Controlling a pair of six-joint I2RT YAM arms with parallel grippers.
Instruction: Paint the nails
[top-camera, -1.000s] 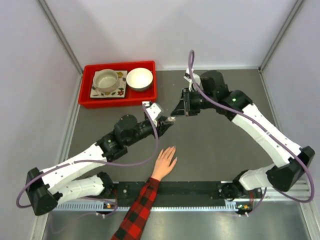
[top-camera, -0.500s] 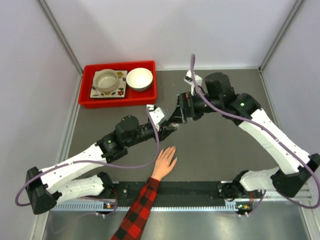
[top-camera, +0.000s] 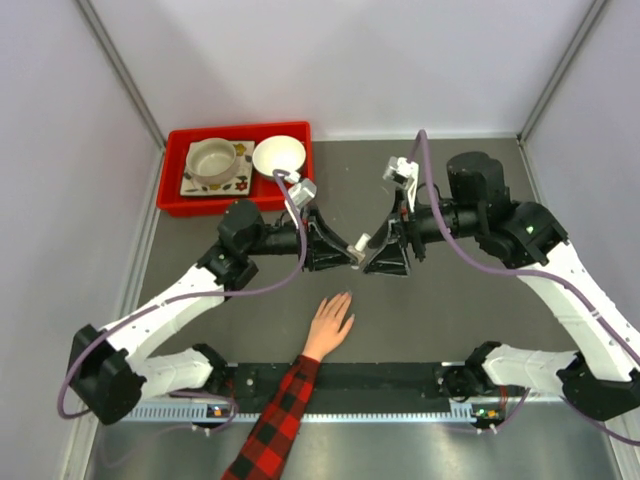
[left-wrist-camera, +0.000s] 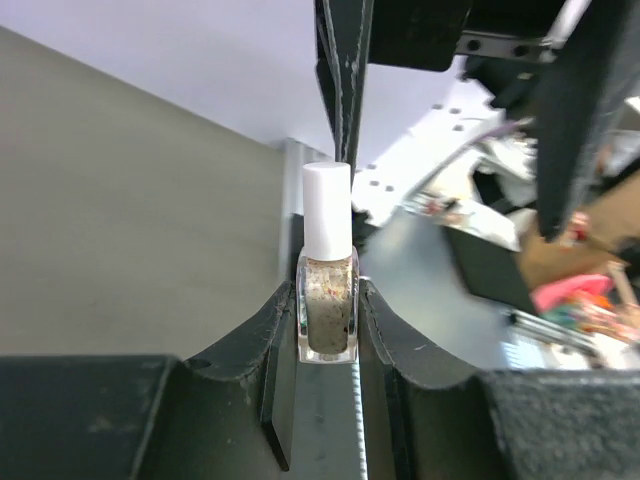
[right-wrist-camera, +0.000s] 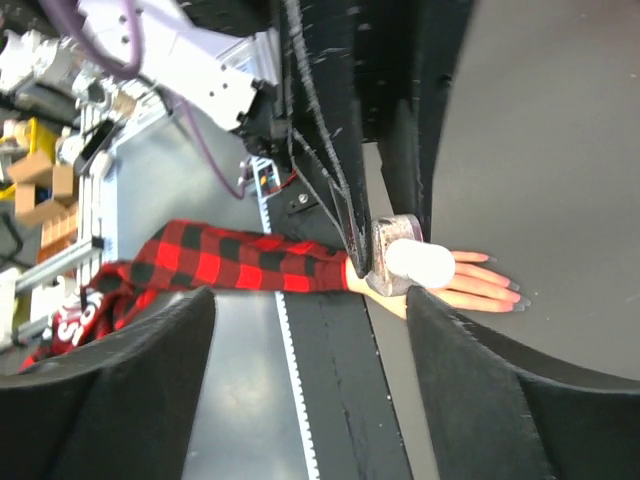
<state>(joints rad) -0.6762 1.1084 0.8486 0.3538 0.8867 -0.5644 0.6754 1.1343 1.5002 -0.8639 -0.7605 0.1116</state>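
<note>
A small glass nail polish bottle (left-wrist-camera: 327, 305) with a white cap (left-wrist-camera: 327, 208) stands upright between the fingers of my left gripper (left-wrist-camera: 327, 330), which is shut on it. From above, the left gripper (top-camera: 335, 252) and right gripper (top-camera: 372, 256) face each other tip to tip above the mat, the cap (top-camera: 358, 243) between them. My right gripper (right-wrist-camera: 310, 300) is open, its fingers well apart, with the bottle's cap (right-wrist-camera: 418, 262) just beyond its right finger. Below lies a flat human hand (top-camera: 330, 322) in a plaid sleeve (right-wrist-camera: 230, 265). Its nails (right-wrist-camera: 512, 293) are long and pale.
A red tray (top-camera: 172, 196) at the back left holds a beige bowl on a patterned plate (top-camera: 213, 163) and a white bowl (top-camera: 279, 157). A black rail (top-camera: 390, 377) runs along the near edge. Grey walls close in both sides.
The right gripper has opened and come up and right to face the left gripper. The left arm has swung round, pointing the held bottle's cap at it. The hand has not moved.
</note>
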